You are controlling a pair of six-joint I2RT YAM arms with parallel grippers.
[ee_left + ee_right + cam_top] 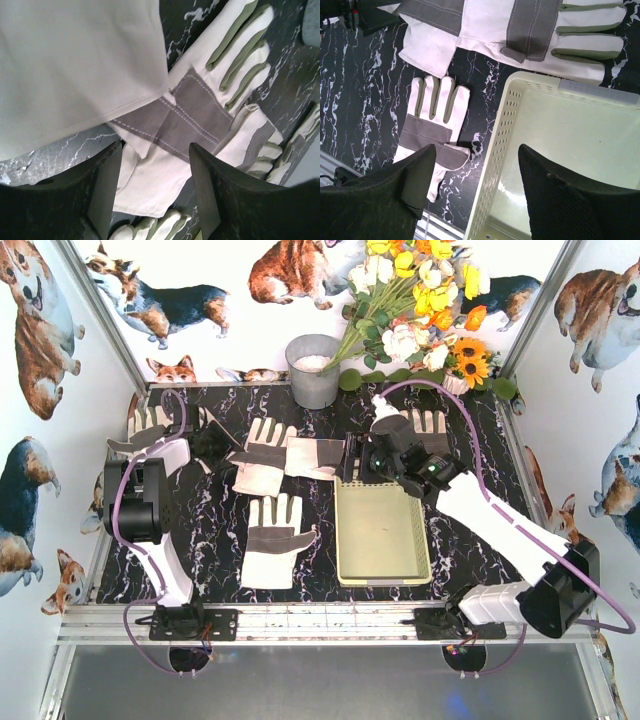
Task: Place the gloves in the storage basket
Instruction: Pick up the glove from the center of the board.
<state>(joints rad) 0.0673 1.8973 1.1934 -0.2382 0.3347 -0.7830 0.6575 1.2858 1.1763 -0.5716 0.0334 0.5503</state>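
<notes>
Several cream-white gloves with grey patches lie on the black marble table. One (150, 426) is at the far left back. Two overlap in the middle (262, 456). One (272, 540) lies in front, and one (430, 424) is at the back right. The pale yellow-green storage basket (385, 540) stands right of centre with nothing in it. My left gripper (213, 445) is open just above the middle gloves (200, 110). My right gripper (358, 462) is open and empty over the basket's left wall (505, 145); the front glove (432, 125) lies to its left.
A round grey metal bucket (313, 370) and a bunch of artificial flowers (420, 310) stand at the back. Corgi-printed walls close in the left, back and right. A metal rail (300, 620) runs along the front edge. White fabric (75, 65) fills the left wrist view's upper left.
</notes>
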